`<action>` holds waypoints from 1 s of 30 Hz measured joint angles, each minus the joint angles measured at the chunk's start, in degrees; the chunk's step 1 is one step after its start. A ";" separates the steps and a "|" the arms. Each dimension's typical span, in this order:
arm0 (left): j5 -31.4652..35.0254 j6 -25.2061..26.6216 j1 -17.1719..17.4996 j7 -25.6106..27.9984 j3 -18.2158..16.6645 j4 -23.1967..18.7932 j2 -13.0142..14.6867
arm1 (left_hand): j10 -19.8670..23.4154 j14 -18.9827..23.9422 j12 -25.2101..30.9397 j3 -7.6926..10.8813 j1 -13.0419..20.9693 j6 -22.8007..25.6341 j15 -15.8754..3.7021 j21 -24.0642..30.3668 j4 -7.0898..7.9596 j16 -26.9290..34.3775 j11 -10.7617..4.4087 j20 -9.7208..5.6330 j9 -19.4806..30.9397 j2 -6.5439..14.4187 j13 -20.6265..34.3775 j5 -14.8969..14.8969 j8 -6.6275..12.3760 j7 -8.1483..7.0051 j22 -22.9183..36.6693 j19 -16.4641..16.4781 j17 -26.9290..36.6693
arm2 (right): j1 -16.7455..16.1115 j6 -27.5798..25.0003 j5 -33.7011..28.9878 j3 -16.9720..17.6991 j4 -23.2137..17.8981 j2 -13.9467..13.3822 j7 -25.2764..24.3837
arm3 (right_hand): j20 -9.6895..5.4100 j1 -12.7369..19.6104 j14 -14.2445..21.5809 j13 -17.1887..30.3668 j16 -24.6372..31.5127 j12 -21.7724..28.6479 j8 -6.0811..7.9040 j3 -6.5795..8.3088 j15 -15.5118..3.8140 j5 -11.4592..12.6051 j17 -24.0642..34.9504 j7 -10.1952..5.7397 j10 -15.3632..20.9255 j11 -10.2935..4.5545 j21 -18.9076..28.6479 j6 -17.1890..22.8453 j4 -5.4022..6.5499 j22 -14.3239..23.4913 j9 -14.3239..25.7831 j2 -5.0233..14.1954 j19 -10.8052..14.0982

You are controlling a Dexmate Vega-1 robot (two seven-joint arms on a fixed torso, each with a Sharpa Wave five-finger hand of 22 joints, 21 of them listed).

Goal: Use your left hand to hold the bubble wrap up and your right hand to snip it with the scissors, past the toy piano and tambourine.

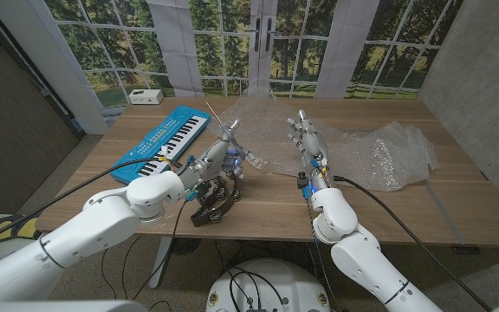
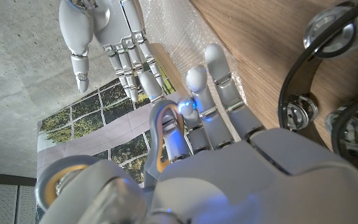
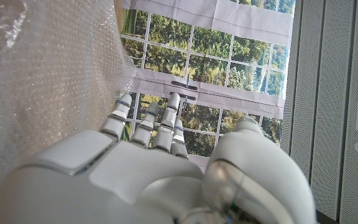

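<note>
Left hand (image 1: 219, 158), centre of the head view, grips the scissors (image 1: 232, 147) beside a raised corner of bubble wrap (image 1: 379, 156), which spreads to centre-right. Right hand (image 1: 308, 143) stands empty, fingers straight, slightly apart. No cut is visible; by this judgement, the snip remains undone

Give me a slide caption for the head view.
Left hand grips the scissors beside the open right hand.

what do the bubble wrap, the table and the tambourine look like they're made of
Bubble wrap: clear, glossy plastic film, dotted with small bubbles. Table: wood or wood veneer, matte brown with visible grain. Tambourine: black frame, likely plastic, with shiny metal-looking jingles.
</note>
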 measured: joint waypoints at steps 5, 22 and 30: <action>0.44 -0.75 -0.05 0.14 0.12 0.26 -0.01 | 2.62 1.28 0.00 0.00 0.00 1.64 -0.50 0.73 -0.47 1.87 -0.58 -0.50 1.74 0.00 0.00 0.00 1.89 -1.02 0.52 0.93 2.41 | 0.03 -0.60 -0.24 0.04 -0.14 -0.02 -0.44 | 0.00 0.00 0.00 0.00 0.00 0.00 0.00 -0.21 0.00 0.00 0.00 0.00 0.00 0.00 0.00 0.00 -0.21 0.00 -0.07 0.00 0.00; 1.80 -2.78 1.53 2.81 0.06 1.11 -1.53 | 12.39 3.63 0.50 0.18 0.00 4.58 -1.41 2.92 -1.11 6.85 -2.64 -1.31 6.62 0.01 0.25 0.00 7.28 -3.37 2.29 3.37 7.88 | 0.75 -1.90 -0.41 0.03 -0.16 -0.07 -0.75 | 0.00 -0.23 0.01 -0.26 0.00 -0.43 0.00 0.01 0.00 0.00 -0.27 0.00 0.30 0.31 0.00 0.00 -0.48 0.00 -0.06 0.23 0.00; 1.92 -2.54 1.56 2.74 0.06 1.20 -1.26 | 12.50 3.63 0.36 0.18 0.00 4.58 -1.41 2.92 -1.11 7.83 -2.71 -1.31 6.54 0.01 0.25 0.00 7.37 -3.37 2.59 3.37 8.09 | 0.94 -2.21 0.00 0.05 0.14 -0.37 -0.49 | 0.00 -0.21 0.01 -0.35 0.33 -0.43 0.01 0.19 0.00 0.00 -0.38 -0.22 0.68 -0.07 0.00 0.22 -0.68 0.00 -0.06 0.26 0.00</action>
